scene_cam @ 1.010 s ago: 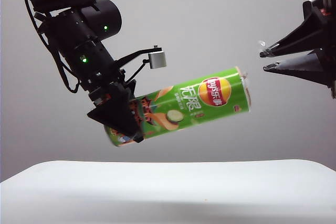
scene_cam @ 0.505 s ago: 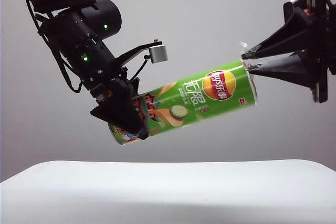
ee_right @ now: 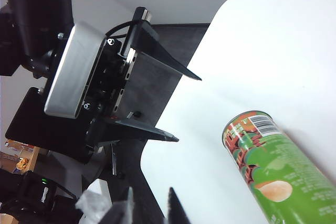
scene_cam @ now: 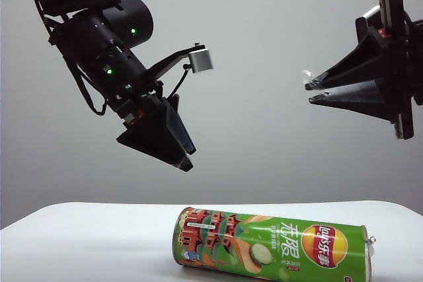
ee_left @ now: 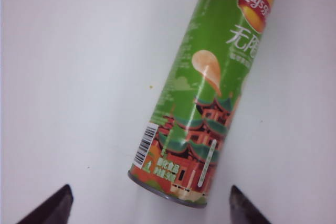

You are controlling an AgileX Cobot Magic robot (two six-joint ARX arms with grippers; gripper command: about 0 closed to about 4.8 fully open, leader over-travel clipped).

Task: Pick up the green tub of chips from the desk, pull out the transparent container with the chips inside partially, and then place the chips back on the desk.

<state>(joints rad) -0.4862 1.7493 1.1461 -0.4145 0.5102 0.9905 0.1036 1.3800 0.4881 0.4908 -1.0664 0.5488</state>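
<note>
Desk (scene_cam: 86,242) spreads white and bare beneath both arms, and the green tub of chips (scene_cam: 271,247) lies on its side on it, below and well apart from either pincer, touched by neither. The left gripper (scene_cam: 188,155) hangs above the tub's end with the red building artwork, its jaws spread wide and empty; its wrist view looks down on that end between the two dark fingertips (ee_left: 52,208). The right gripper (scene_cam: 309,92) sits high above the tub's logo end, its jaws slightly parted, with a scrap of clear, crinkled material (scene_cam: 307,74) at the upper tip; what it is cannot be told.
</note>
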